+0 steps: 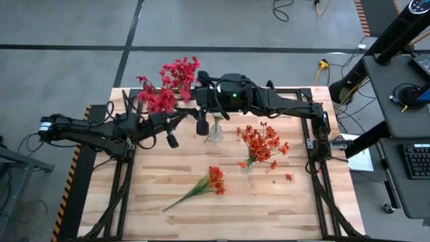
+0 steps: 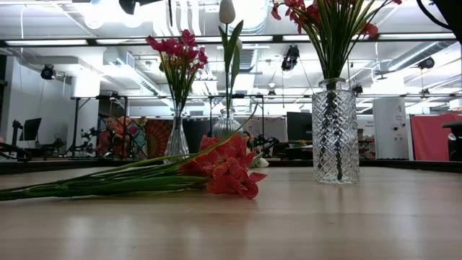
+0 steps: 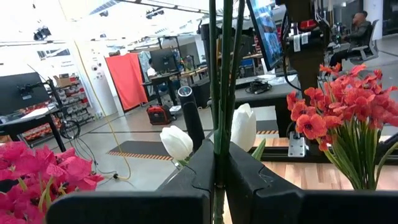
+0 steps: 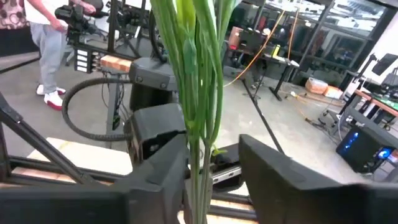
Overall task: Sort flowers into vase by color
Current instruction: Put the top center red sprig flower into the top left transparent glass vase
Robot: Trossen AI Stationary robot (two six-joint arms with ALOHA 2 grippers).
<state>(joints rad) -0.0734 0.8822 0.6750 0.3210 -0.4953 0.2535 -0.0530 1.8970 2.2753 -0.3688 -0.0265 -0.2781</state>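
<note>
Overhead, I see both arms meeting at the back of the wooden surface (image 1: pixel 269 202), above the middle glass vase (image 1: pixel 216 131). My left pincer (image 3: pixel 219 177) is clenched on thin green stalks (image 3: pixel 222 74) that rise straight between its fingers, with two white buds (image 3: pixel 243 126) showing just beyond them. My right pincer (image 4: pixel 211 177) has its fingers partly apart with a bundle of green stalks and leaves (image 4: pixel 196 68) standing between them; I cannot tell whether both fingers press on it. To the left at the back stands a vase of crimson-red flowers (image 1: pixel 168 84); toward the right, a cut-glass vase (image 2: pixel 335 130) holds orange-red flowers (image 1: pixel 263 142). One more orange-red stem (image 1: pixel 201 185) lies flat near the front of the surface, its blooms toward the right and its stalk running left. A single fallen petal (image 1: pixel 289 177) lies near the right-hand vase. In the room behind, a person (image 4: pixel 46 37) stands by some equipment.
</note>
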